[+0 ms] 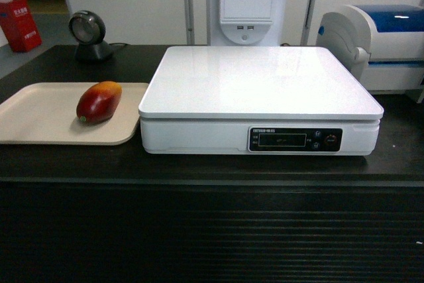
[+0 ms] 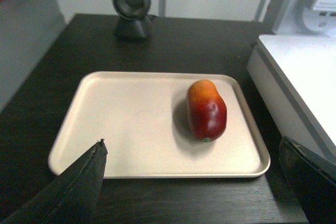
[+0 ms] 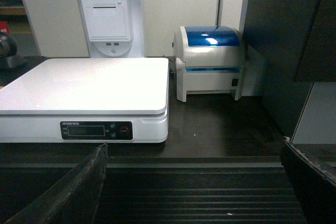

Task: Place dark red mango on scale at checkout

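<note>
Checkout counter [image 1: 199, 170] spans the scene, black, ribbed front. White scale [image 1: 258, 84] sits centre, platform bare, so nothing weighed yet. Beige tray [image 1: 40, 120] lies just left of it, touching or nearly. Dark red mango [image 1: 99, 102] rests on the tray's right part, orange end far. My left gripper [image 2: 194, 182] hangs near the tray edge, fingers spread wide, empty, lined up for the mango. My right gripper [image 3: 194, 182] hangs spread too, facing the scale, idle.
</note>
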`<state>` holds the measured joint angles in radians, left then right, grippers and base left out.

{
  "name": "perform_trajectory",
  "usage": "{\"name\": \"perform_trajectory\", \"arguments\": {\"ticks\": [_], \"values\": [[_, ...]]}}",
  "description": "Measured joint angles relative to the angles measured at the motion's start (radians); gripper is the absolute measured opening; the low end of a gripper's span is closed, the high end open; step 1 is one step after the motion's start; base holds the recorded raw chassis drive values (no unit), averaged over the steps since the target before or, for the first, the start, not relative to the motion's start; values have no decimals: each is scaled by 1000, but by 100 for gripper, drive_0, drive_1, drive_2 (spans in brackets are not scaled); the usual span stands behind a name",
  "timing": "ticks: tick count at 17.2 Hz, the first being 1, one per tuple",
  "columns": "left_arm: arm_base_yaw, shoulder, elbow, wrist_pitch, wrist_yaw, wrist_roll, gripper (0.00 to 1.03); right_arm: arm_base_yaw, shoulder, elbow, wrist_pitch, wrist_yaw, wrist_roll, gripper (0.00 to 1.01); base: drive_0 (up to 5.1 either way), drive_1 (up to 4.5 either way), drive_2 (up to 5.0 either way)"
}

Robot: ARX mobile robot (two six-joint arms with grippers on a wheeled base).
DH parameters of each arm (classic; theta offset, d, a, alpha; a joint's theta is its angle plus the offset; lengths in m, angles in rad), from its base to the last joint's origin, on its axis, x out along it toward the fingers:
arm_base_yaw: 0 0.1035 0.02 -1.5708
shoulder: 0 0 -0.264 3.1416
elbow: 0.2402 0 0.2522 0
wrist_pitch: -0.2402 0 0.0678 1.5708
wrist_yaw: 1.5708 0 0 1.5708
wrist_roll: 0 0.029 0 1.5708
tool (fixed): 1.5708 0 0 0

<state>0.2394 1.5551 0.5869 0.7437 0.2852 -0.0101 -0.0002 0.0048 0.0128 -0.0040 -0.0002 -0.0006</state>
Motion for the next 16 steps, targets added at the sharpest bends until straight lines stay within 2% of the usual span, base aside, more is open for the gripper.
{"name": "perform_trajectory", "arguments": {"ticks": [4,9,16], "values": [[-71,304,287,-101,31,26,98,0,0,0,0,0,0,98,0,0,0],[-144,534,568,-238,23,48,98,0,0,0,0,0,0,98,0,0,0],[-178,705,860,-417,17,79,98,0,0,0,0,0,0,98,0,0,0]]}}
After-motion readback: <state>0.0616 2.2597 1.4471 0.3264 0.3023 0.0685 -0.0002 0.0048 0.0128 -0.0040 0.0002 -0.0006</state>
